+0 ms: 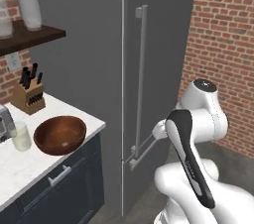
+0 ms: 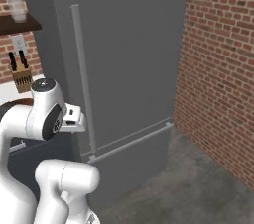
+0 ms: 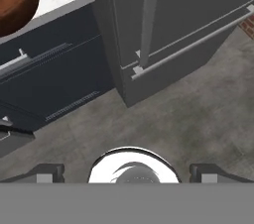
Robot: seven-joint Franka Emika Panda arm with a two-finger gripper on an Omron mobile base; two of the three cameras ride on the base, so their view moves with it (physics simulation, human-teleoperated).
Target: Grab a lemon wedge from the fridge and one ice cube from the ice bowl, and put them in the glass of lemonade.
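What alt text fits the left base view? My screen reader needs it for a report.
A closed dark-grey fridge with a vertical silver handle stands behind the white robot arm. Left, a white counter holds a wooden ice bowl, a glass of lemonade and a knife block.

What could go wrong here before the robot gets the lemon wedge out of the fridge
1. The fridge is shut, so its vertical handle must be pulled first; the bar looks slim and smooth, and the open gripper could slip off it.
2. The fridge stands right beside the counter, so a swinging door or arm might knock the ice bowl or the glass of lemonade near the counter's edge.
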